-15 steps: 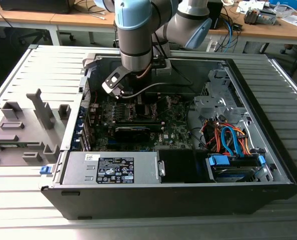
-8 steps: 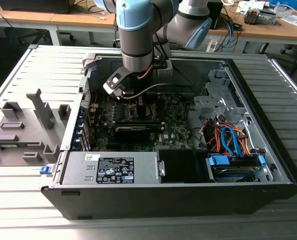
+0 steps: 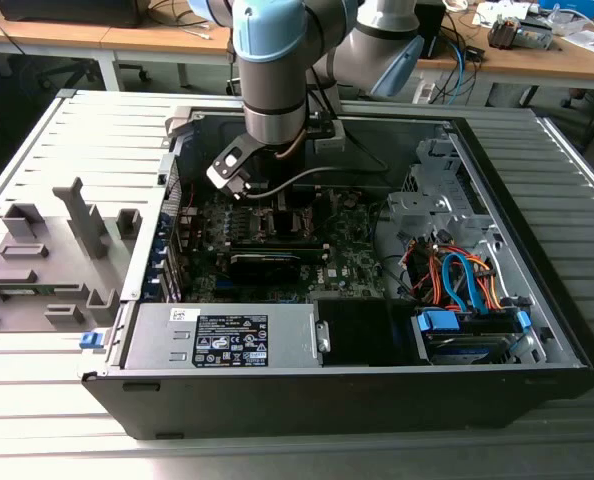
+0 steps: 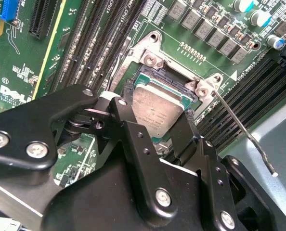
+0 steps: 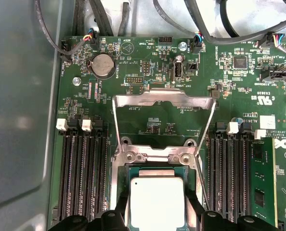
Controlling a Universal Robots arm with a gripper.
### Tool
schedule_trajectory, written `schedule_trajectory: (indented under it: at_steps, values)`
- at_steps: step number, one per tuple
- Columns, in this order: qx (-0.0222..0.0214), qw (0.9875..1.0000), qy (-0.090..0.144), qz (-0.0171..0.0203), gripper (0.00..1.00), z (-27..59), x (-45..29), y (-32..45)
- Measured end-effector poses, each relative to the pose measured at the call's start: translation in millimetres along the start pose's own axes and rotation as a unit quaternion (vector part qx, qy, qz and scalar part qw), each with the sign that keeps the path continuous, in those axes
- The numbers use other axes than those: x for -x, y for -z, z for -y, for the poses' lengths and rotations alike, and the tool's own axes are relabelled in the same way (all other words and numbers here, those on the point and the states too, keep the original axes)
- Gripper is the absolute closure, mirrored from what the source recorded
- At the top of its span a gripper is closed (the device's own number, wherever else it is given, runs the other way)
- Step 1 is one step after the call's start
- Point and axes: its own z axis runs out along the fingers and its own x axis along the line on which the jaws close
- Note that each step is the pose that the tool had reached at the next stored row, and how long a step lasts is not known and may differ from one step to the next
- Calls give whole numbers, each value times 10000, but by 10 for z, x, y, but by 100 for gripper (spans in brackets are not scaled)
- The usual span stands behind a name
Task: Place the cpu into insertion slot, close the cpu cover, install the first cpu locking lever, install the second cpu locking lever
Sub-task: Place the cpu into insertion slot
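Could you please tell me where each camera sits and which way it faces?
Exterior view: off the arm, looking down into the open computer case; the arm shows.
First wrist view: on the wrist, facing the motherboard; fingers show.
Second wrist view: on the wrist, looking past the gripper at the socket.
Both wrist views share the cpu between the fingers.

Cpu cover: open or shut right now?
Open. The cpu cover is swung back off the insertion slot, leaving the cpu bare.

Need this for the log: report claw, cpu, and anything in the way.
Claw shut on the cpu, at the insertion slot. Cpu cover standing open. Locking lever unlatched, off to one side.
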Motion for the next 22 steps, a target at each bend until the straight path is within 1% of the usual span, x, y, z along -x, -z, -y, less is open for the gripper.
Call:
schedule_trajectory:
  at_steps: [5, 10, 22]
  values:
    - [-1, 10000, -5, 2, 46, 8, -1, -5]
    - [-2, 9999, -109, 12, 46, 9, -9, -20]
    - [-2, 9999, -149, 15, 46, 11, -17, -37]
